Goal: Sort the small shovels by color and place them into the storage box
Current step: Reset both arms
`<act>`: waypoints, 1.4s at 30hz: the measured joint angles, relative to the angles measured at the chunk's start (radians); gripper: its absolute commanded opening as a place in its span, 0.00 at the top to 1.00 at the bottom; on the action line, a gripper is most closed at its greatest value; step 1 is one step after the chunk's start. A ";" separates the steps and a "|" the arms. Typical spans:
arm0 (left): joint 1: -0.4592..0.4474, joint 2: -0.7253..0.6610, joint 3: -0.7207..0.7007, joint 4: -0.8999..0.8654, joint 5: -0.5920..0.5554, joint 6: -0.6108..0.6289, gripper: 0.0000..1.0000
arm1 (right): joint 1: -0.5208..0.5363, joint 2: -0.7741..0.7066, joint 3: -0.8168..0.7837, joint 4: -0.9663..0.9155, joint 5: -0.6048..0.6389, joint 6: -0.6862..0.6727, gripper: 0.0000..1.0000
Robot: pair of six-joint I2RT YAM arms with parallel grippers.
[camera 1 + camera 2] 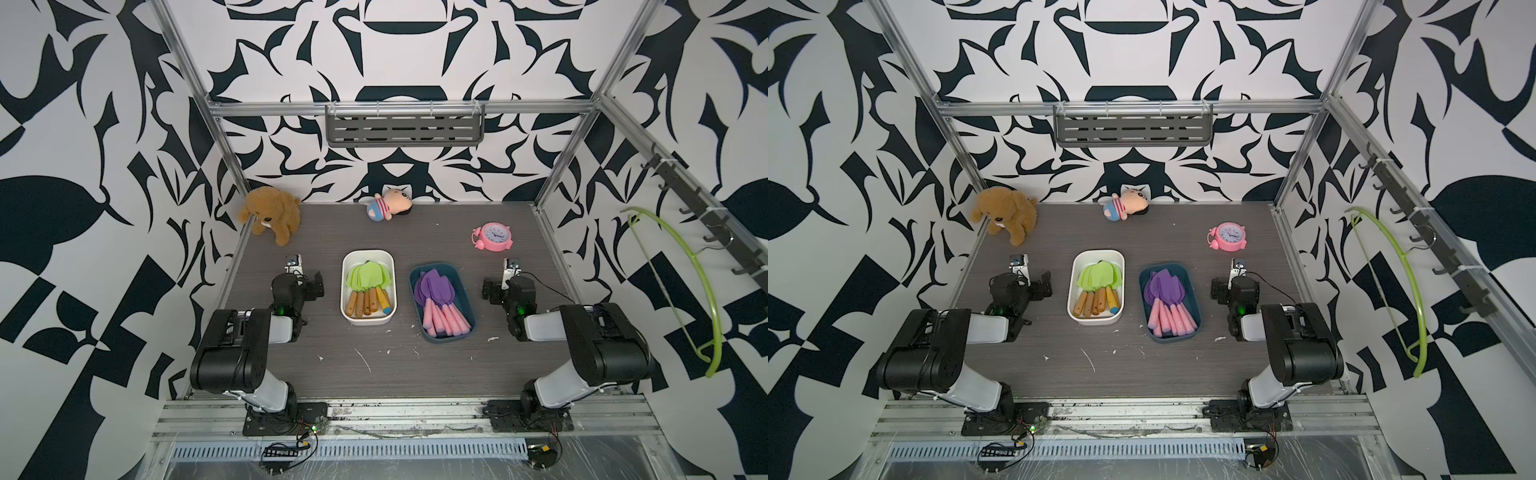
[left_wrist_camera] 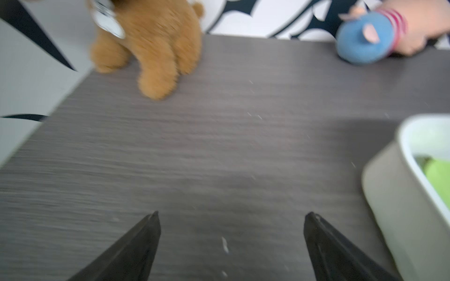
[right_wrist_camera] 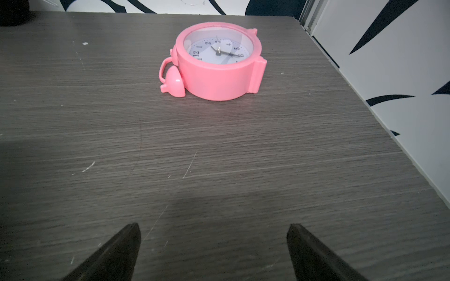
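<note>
The green shovels (image 1: 368,276) lie together in the white box (image 1: 368,252), and the purple shovels (image 1: 436,286) in the blue box (image 1: 464,291) beside it. None lies loose on the table (image 1: 374,374). Sorting looks finished, with no further pick needed. The left gripper (image 2: 231,213) and right gripper (image 3: 214,224) hang spread and empty, flanking the boxes. The plush dog (image 1: 272,212), doll (image 1: 388,204) and pink clock (image 1: 492,236) obstruct nothing.

Two boxes are sitting side by side mid-table (image 1: 374,365), the left box (image 1: 367,256) holding one bunch of shovels (image 1: 368,282) and the right box (image 1: 462,291) the other bunch (image 1: 438,295), handles pointing frontward. The left gripper (image 2: 231,214) is hovering left of the boxes and the right gripper (image 3: 214,226) right of them. Behind, a dog (image 1: 272,212) is sitting back left, a doll (image 1: 388,204) is lying by the back wall, and a clock (image 1: 493,236) is lying back right.
</note>
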 measured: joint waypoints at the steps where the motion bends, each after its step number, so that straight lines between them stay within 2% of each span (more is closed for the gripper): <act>1: 0.003 0.000 0.001 0.006 -0.008 -0.002 0.01 | 0.003 0.000 0.000 0.000 0.003 0.000 0.00; 42: 0.002 0.000 0.000 0.012 -0.036 -0.010 0.01 | 0.016 0.000 0.005 0.004 0.038 -0.008 0.01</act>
